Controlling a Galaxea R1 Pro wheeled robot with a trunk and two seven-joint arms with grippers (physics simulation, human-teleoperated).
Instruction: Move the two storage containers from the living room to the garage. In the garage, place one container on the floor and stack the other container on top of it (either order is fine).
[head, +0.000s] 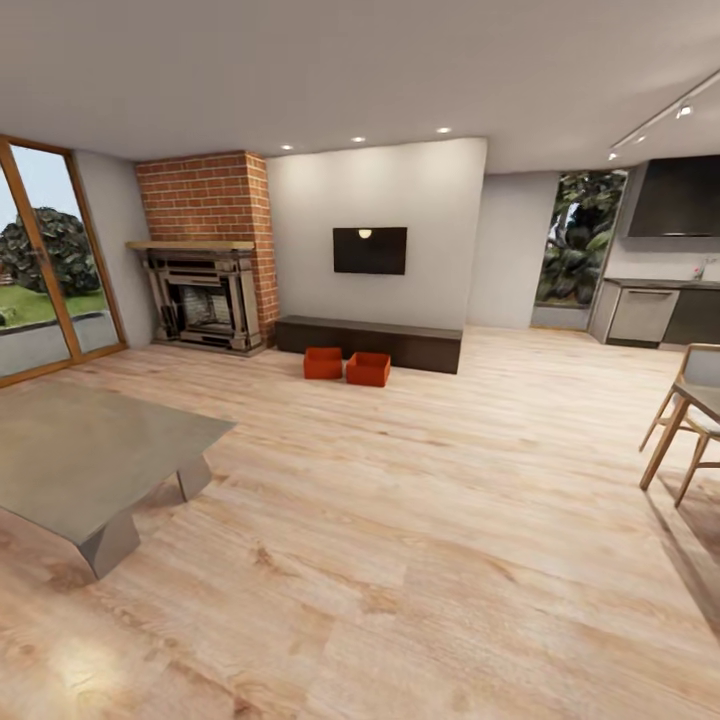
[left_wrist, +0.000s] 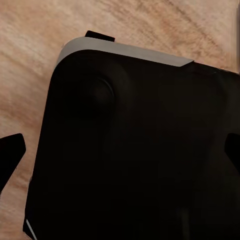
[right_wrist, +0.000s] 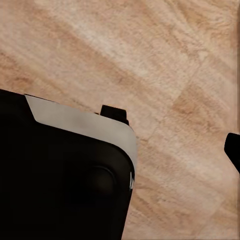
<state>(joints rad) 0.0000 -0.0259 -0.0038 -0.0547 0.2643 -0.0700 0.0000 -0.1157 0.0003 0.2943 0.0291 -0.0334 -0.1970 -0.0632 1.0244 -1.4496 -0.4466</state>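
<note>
The two storage containers stand side by side on the light wood floor of the living room, far ahead in the head view: one orange-red bin (head: 322, 362) on the left and the other (head: 368, 369) on the right, both just in front of the long dark bench (head: 370, 341). My left gripper (left_wrist: 121, 152) hangs over my own black base, its dark fingertips (left_wrist: 11, 154) spread to the picture's edges with nothing between them. Of my right gripper (right_wrist: 120, 155), one fingertip (right_wrist: 233, 149) shows far out at the edge over bare planks; it holds nothing.
A low grey table (head: 90, 455) sits close at the left. At the right edge stands a wooden chair (head: 685, 420). A brick fireplace (head: 205, 290) and black wall screen (head: 370, 250) are behind the bench, glass doors (head: 40, 260) at left, and kitchen units (head: 650, 312) at back right.
</note>
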